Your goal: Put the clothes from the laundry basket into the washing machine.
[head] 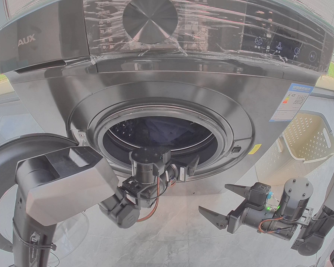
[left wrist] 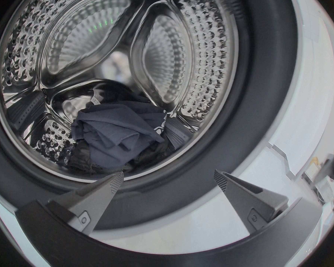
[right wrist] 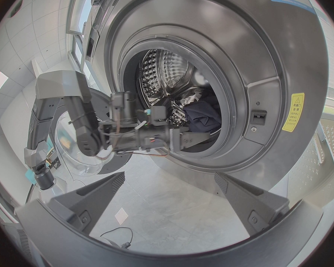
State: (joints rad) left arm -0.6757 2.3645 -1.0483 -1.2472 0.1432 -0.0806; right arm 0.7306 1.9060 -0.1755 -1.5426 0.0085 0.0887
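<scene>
1. Left wrist view: found left gripper (left wrist: 167, 175) spread wide, empty, lined up on the washing machine (head: 167, 93) mouth for drop-offs.
2. Saw dark blue clothes (left wrist: 115, 134) heaped low in the drum (left wrist: 167, 56), well apart from it.
3. Spotted right gripper (head: 215, 197) spread, empty, low near the laundry basket (head: 308, 138), presumably staged for pickup.

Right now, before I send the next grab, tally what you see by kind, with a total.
Washing machine: 1
Laundry basket: 1
Navy clothes heap, in the drum: 1
Pincers, both open and empty: 2 (left pincer, right pincer)
Total: 5
</scene>
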